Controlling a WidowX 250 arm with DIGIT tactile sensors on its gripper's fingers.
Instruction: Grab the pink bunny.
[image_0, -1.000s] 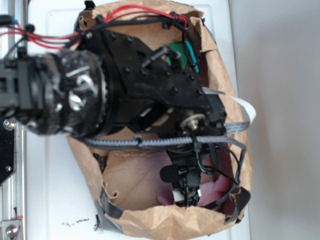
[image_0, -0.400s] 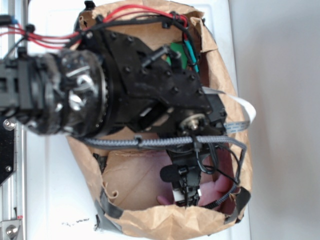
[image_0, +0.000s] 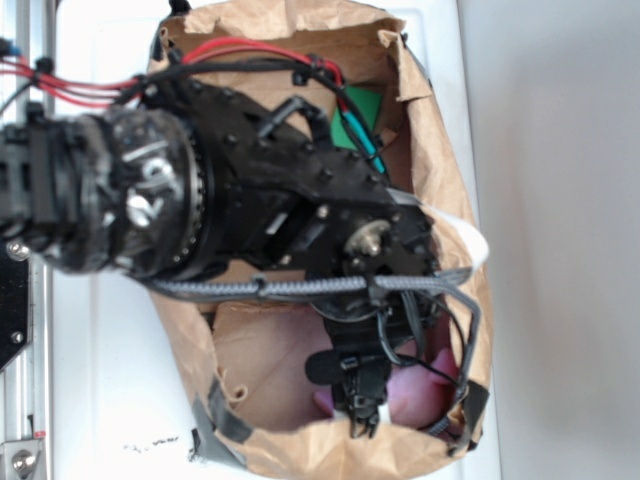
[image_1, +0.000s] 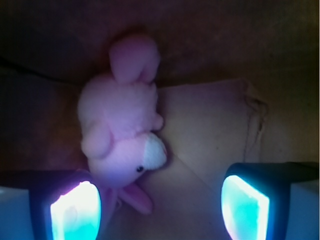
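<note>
Pink bunny (image_1: 122, 137) beside one pad of spread jaws, unheld

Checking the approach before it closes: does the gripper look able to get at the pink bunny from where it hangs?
Probably yes. The gripper is open, and nothing lies between it and the pink bunny on the paper bag floor. But the bunny sits off toward one finger, so a sideways shift seems needed.

The paper bag (image_0: 445, 180) lies open on the surface (image_0: 110, 380), and the arm (image_0: 270, 200) reaches into it from the left. The hand (image_0: 362, 405) is at the bag's near end, just beside the pink bunny (image_1: 122, 140). In the wrist view the bunny lies left of centre, by the left finger (image_1: 75, 210), the fingers set wide apart. The block (image_0: 358, 120) lies at the bag's far end.
</note>
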